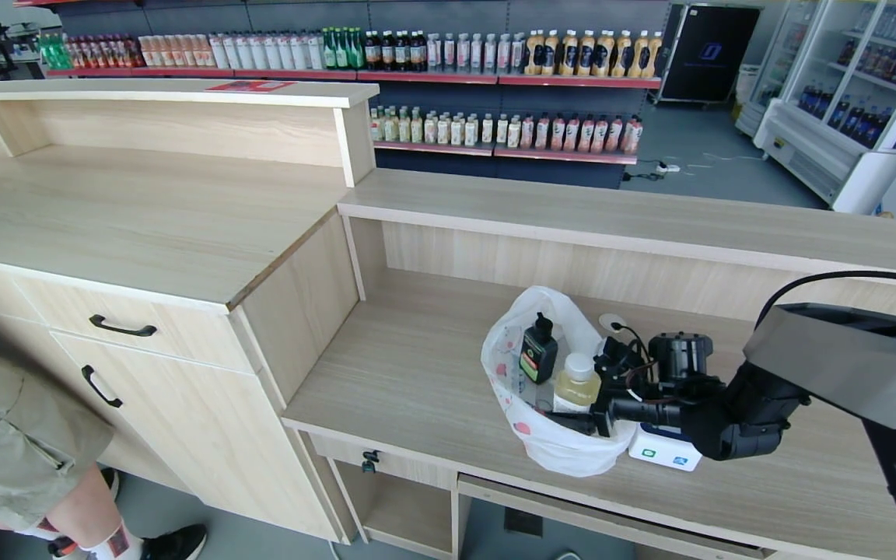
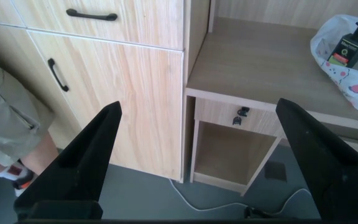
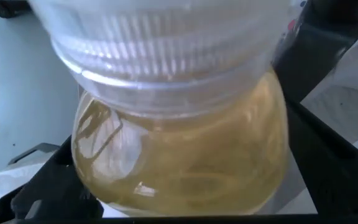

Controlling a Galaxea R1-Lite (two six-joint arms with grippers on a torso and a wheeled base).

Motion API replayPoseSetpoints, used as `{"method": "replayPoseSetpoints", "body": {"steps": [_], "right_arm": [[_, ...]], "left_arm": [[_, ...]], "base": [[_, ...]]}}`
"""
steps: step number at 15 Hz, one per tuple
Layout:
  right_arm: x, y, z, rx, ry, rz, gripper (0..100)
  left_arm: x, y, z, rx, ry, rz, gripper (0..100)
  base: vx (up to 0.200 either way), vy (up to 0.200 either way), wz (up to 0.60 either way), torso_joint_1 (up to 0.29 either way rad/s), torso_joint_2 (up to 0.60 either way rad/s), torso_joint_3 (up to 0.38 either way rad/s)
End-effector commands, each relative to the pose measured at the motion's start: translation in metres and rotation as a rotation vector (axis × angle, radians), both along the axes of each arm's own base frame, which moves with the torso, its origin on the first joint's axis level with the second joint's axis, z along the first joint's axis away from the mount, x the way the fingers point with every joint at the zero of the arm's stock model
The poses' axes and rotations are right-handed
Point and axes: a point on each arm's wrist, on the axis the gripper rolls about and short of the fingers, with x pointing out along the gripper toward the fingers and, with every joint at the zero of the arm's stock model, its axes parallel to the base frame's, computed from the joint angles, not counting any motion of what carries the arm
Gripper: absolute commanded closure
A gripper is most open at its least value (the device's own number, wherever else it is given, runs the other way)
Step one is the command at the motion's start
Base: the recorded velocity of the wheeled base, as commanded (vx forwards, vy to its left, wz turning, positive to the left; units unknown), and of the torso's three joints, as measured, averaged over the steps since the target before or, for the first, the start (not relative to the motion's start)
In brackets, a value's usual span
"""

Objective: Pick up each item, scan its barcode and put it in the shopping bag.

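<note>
A white plastic shopping bag (image 1: 549, 451) stands open on the lower counter (image 1: 417, 373). A black bottle (image 1: 538, 354) stands upright inside it. Beside that is a bottle of yellow liquid with a white cap (image 1: 577, 383), low in the bag's mouth. My right gripper (image 1: 584, 406) is opening around it from the right. In the right wrist view the yellow bottle (image 3: 179, 155) sits between the dark fingers (image 3: 328, 168). My left gripper (image 2: 199, 106) hangs open with nothing in it, above counter height, in front of the cabinet; the bag (image 2: 353, 81) and black bottle (image 2: 348, 46) are far off.
A white box-shaped device (image 1: 664, 453) sits on the counter just right of the bag, under my right arm. A raised ledge (image 1: 611, 214) runs behind the counter. A taller cabinet with drawers (image 1: 129, 327) stands to the left. Shelves of drinks (image 1: 495, 128) line the back.
</note>
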Motion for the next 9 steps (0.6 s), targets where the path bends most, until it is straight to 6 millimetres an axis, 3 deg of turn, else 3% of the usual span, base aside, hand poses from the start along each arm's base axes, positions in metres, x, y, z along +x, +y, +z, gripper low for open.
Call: {"method": "replayPoseSetpoints", "body": {"steps": [1, 4, 6, 9], "right_arm": [[0.0, 0.001, 0.007, 0.005, -0.01, 0.0, 0], [0.0, -0.001, 0.037, 0.042, -0.036, -0.02, 0], [-0.011, -0.007, 0.088, 0.104, -0.027, -0.054, 0], [-0.061, -0.044, 0.14, 0.067, -0.063, -0.234, 0]], "left_arm": [[0.0, 0.0, 0.0, 0.0, 0.0, 0.001, 0], [0.0, 0.0, 0.0, 0.0, 0.002, 0.001, 0], [0.0, 0.0, 0.0, 0.0, 0.0, 0.001, 0], [0.0, 0.0, 0.0, 0.0, 0.002, 0.001, 0]], "base": [[0.0, 0.0, 0.0, 0.0, 0.0, 0.0], [0.0, 0.0, 0.0, 0.0, 0.0, 0.0], [0.0, 0.0, 0.0, 0.0, 0.0, 0.0], [0.0, 0.0, 0.0, 0.0, 0.0, 0.0]]}}
